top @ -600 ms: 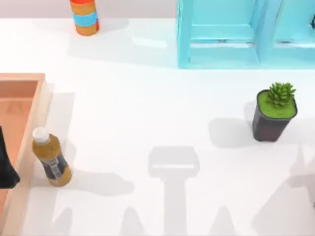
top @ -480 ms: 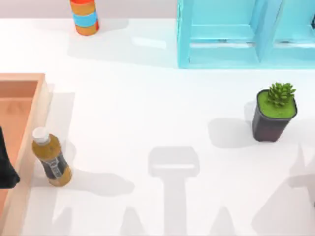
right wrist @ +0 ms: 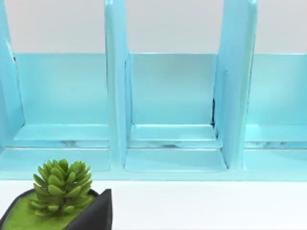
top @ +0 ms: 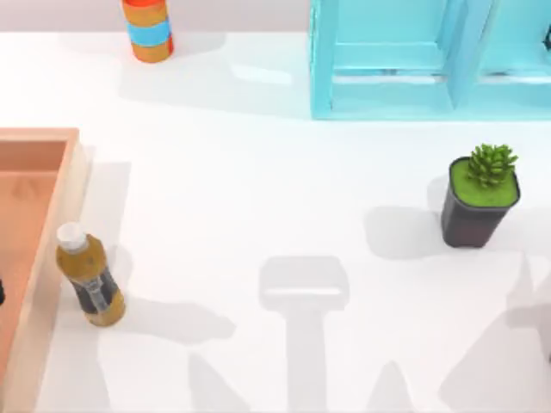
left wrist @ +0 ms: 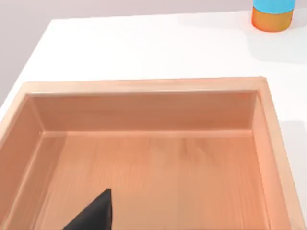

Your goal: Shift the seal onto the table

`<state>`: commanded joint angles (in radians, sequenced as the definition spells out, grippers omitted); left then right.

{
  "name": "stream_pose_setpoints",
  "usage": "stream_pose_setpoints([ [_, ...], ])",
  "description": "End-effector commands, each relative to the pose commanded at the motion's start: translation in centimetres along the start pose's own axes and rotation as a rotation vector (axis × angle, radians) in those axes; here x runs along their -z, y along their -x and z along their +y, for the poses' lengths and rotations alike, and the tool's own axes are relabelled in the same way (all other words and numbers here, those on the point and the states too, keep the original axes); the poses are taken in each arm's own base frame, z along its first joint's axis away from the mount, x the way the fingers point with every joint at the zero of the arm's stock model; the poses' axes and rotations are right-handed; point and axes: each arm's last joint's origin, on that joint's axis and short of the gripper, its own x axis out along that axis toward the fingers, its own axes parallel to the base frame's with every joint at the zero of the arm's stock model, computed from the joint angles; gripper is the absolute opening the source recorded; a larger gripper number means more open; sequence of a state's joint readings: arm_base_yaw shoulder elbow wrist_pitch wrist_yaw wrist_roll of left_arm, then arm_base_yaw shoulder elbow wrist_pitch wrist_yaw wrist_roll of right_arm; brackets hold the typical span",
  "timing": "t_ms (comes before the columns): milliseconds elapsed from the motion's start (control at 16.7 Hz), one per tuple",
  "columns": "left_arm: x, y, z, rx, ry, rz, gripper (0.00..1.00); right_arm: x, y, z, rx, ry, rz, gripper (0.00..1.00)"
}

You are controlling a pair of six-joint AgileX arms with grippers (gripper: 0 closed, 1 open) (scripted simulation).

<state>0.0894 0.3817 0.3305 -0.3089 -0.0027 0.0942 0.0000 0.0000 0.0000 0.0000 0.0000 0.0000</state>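
The seal is out of view. The glossy white table (top: 258, 172) spreads across the top view. A dark part of my left gripper (left wrist: 93, 215) hangs over the floor of the light-brown wooden tray (left wrist: 144, 85), and a sliver of it shows at the top view's left edge (top: 2, 292), above the tray (top: 60, 198). A dark part of my right gripper (right wrist: 98, 213) sits close to the potted succulent (right wrist: 57, 191), facing the turquoise shelf (right wrist: 172, 110).
An amber bottle (top: 90, 280) with a white cap stands just right of the tray's rim. An orange-and-blue can (top: 148, 30) is at the back left. The turquoise shelf (top: 413, 60) fills the back right, with the potted succulent (top: 480, 198) in front of it.
The dark shape of my left arm over the tray has drawn back to the left, almost out of the top view. The shadows near the front edge have shifted. Nothing else has moved.
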Motion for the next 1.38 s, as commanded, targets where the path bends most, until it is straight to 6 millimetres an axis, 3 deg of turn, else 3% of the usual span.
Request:
stream_pose_setpoints([
  [360,-4.4,-5.1,2.5,0.006,-0.045,0.605,1.00,0.0,0.0,0.0,0.000,0.000,0.000,1.00],
  [720,-6.4,-11.1,5.9,0.076,-0.035,1.040,1.00,0.0,0.0,0.0,0.000,0.000,0.000,1.00],
  [1020,-6.7,-14.0,7.8,0.121,-0.019,1.197,1.00,0.0,0.0,0.0,0.000,0.000,0.000,1.00],
  [1380,-6.7,-14.1,7.8,0.125,-0.021,1.203,1.00,0.0,0.0,0.0,0.000,0.000,0.000,1.00],
])
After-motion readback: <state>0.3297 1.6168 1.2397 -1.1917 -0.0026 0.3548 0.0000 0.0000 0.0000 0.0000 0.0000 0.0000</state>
